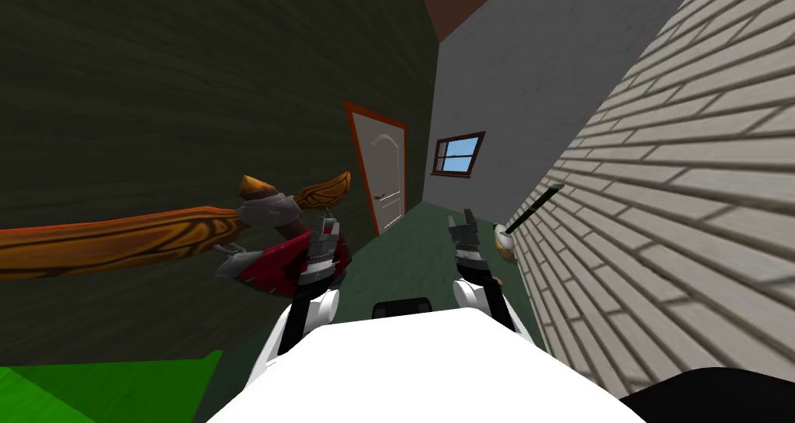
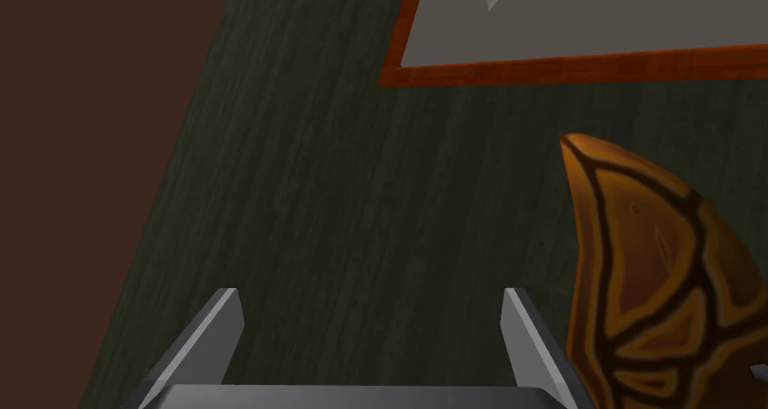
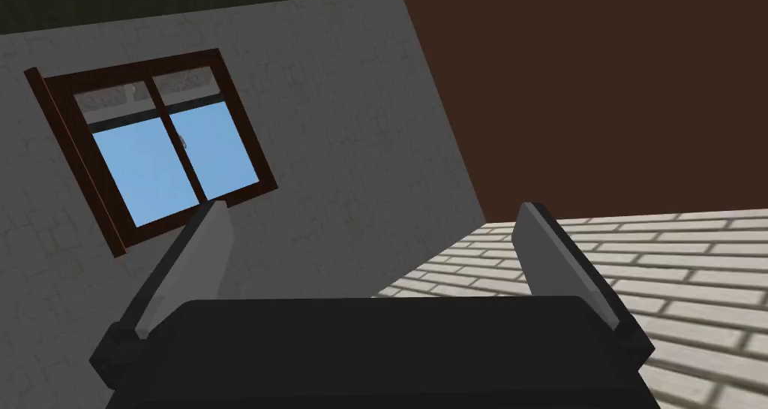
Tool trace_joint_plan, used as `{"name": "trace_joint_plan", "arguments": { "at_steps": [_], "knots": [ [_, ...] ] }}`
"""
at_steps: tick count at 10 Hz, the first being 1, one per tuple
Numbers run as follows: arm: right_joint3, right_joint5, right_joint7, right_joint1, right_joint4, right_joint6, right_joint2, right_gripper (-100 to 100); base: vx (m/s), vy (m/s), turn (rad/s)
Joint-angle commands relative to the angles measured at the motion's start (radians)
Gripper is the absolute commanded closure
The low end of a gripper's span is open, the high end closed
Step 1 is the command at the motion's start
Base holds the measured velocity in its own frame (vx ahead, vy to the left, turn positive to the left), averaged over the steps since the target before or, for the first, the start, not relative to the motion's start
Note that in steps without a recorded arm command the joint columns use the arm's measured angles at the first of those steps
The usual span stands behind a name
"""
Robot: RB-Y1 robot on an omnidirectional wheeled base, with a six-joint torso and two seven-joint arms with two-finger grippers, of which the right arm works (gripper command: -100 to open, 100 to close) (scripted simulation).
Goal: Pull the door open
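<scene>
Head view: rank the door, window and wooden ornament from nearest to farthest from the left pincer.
1. Wooden ornament, just left of the left pincer.
2. Door, ahead on the left side.
3. Window, farthest, right of the door.

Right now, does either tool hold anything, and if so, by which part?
Nothing is held. The left tool and the right tool both stand open and empty; the door lies far ahead, untouched.
</scene>
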Motion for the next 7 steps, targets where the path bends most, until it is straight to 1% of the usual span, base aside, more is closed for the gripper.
{"name": "trace_joint_plan", "arguments": {
  "at_steps": [1, 2, 4, 5, 6, 7],
  "knots": [
    [-0.004, -0.002, -0.001, -0.012, 0.028, -0.004, -0.010, -100, 0.082, 0.107, 0.159],
    [-0.008, -0.004, -0.002, -0.022, 0.050, -0.006, -0.016, -100, 0.078, -0.016, 0.183],
    [-0.011, -0.005, -0.003, -0.031, 0.072, -0.009, -0.023, -100, 0.069, -0.055, 0.086],
    [-0.015, -0.007, -0.004, -0.043, 0.100, -0.013, -0.031, -100, 0.085, -0.026, 0.159],
    [-0.018, -0.009, -0.004, -0.050, 0.116, -0.015, -0.035, -100, 0.094, -0.017, 0.167],
    [-0.020, -0.010, -0.005, -0.056, 0.132, -0.017, -0.039, -100, 0.081, -0.021, 0.096]
  ]
}}
